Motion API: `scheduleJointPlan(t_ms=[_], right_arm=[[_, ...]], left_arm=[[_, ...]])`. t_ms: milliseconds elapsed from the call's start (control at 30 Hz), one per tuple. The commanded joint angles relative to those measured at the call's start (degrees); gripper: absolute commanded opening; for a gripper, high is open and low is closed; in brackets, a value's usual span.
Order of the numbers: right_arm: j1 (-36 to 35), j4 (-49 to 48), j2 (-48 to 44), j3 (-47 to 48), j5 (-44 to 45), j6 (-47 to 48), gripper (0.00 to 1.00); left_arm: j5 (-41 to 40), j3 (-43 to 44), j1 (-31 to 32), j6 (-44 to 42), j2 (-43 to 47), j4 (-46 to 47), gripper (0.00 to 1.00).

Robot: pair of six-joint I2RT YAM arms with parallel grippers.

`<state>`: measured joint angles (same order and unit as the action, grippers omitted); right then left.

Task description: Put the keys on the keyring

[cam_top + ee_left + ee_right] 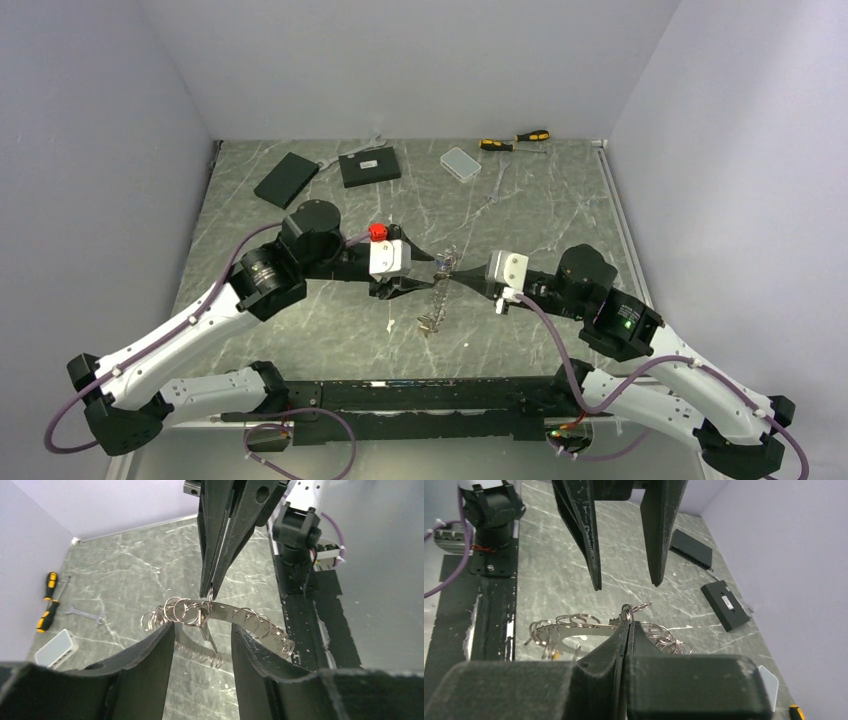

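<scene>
Where the two claws meet mid-table, keyring hangs as a stiff metal hoop with small rings on it. Right gripper is clenched on one loop at its top end. The long axis runs down toward the near edge, and the lower end hangs well above the table. Left gripper is released, its fingers straddling the hoop.

We find the left gripper and right gripper almost tip to tip over the middle of the table, the keyring dangling between them and blocking that gap. Black boxes, a wrench, a clear box and screwdrivers crowd the far edge; nearer, we see open surface
</scene>
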<state>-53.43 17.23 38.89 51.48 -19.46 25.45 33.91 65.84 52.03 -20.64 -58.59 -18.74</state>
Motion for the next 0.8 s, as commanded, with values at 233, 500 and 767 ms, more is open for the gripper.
scheduleJointPlan(t_ms=[233, 500, 767], right_arm=[[0.2, -1.2, -1.8, 4.1, -5.7, -1.5, 0.00], [0.2, -0.1, -1.5, 4.5, -7.3, -1.5, 0.00], [0.2, 0.5, -1.4, 4.5, -7.0, -0.9, 0.00]], left_arm=[[11.8, 4.7, -2.1, -2.4, -3.7, -3.9, 0.42], [16.9, 5.0, -4.4, -1.6, -5.8, -2.3, 0.41], [21.4, 6.3, -5.2, -1.3, -8.1, -2.5, 0.30]])
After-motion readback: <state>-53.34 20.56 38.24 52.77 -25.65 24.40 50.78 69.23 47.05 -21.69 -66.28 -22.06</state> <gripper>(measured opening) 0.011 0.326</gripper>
